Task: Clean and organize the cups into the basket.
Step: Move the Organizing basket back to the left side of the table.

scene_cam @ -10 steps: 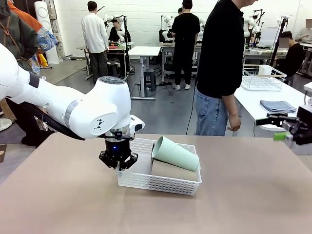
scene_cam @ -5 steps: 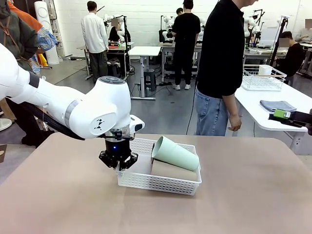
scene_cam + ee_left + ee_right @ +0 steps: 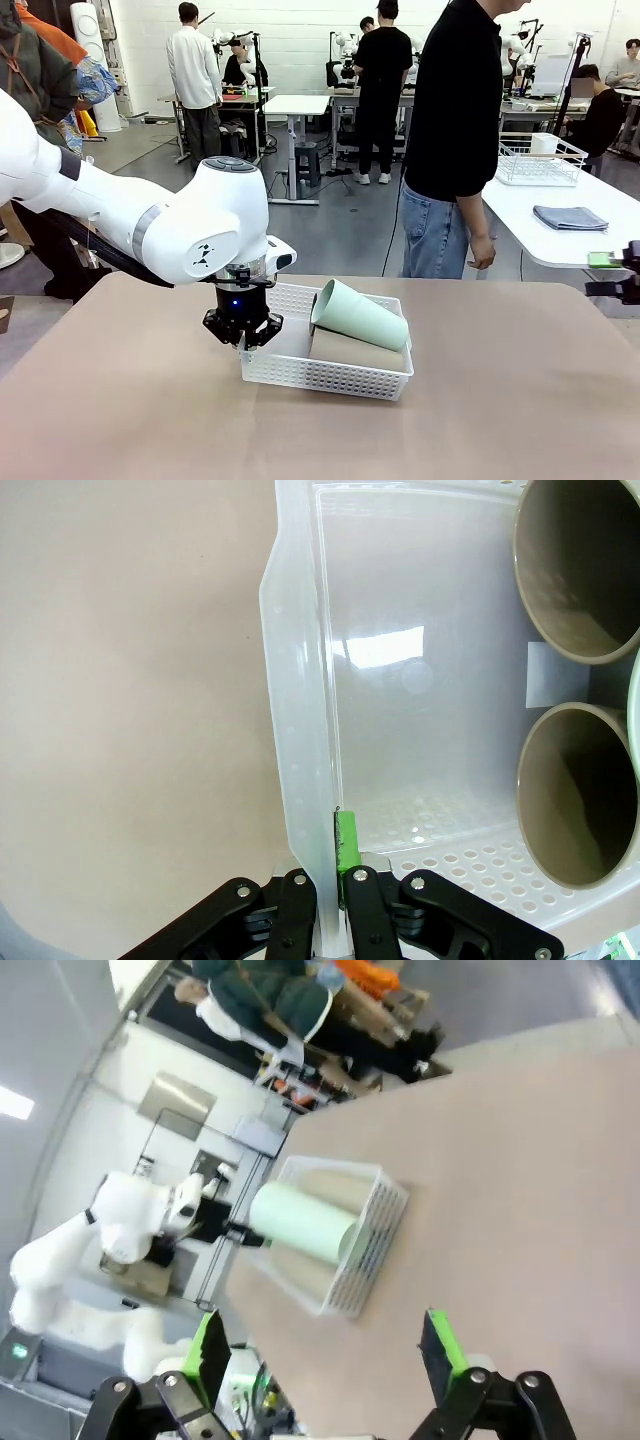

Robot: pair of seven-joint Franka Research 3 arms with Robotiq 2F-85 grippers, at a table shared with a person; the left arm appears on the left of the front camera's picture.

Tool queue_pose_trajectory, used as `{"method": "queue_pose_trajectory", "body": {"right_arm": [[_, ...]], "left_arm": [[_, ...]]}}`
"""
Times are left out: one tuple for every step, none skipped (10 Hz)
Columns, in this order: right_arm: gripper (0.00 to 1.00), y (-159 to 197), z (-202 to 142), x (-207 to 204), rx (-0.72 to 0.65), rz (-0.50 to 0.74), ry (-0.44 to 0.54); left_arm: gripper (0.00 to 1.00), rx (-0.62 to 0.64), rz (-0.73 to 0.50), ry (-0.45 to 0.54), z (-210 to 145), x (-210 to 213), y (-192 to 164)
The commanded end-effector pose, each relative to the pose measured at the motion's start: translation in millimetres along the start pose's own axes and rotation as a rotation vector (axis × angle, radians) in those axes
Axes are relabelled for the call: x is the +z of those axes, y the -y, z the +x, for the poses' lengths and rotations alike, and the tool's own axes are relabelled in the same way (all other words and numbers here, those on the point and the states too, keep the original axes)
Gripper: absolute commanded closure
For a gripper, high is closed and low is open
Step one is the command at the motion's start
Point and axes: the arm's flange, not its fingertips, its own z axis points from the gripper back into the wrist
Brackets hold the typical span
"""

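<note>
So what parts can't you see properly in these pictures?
- Front view: the tan cups lie under the green cup, mostly covered.
- Front view: the right pincer is cut off by the picture's edge.
- Left wrist view: the green cup is cut off at the right edge.
- Right wrist view: the basket is blurred.

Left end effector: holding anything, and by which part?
Yes. The left end effector is shut on the basket, pinching its side rim. Right end effector is open, empty.
</note>
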Motion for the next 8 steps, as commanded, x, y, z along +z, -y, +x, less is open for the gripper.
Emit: {"method": "queue_pose_trajectory", "body": {"right_arm": [[0.0, -2.9, -10.6, 37.5, 0.0, 0.053, -0.023], [0.0, 5.5, -18.3, 57.1, -0.019, 0.055, 0.0], [0.0, 12.8, -27.4, 77.6, -0.039, 0.054, 0.003], [0.0, 20.7, -38.1, 97.2, -0.057, 0.041, -0.004], [0.0, 26.5, -46.6, 113.3, -0.072, 0.032, 0.008], [0.0, 26.2, -51.7, 128.7, -0.055, 0.066, 0.029], [0.0, 17.4, -47.0, 101.2, -0.078, 0.029, 0.02], [0.0, 17.4, -47.0, 101.2, -0.078, 0.029, 0.02]], "left_arm": [[1.0, 0.002, 0.006, 0.009, -0.7, 1.2, 2.2], [1.0, 0.002, 0.006, 0.009, -0.7, 1.2, 2.2], [1.0, 0.002, 0.006, 0.009, -0.7, 1.2, 2.2], [1.0, 0.002, 0.006, 0.009, -0.7, 1.2, 2.2], [1.0, 0.002, 0.006, 0.009, -0.7, 1.2, 2.2], [1.0, 0.002, 0.006, 0.009, -0.7, 1.2, 2.2], [1.0, 0.002, 0.006, 0.009, -0.7, 1.2, 2.2], [1.0, 0.002, 0.006, 0.009, -0.7, 1.2, 2.2]]}}
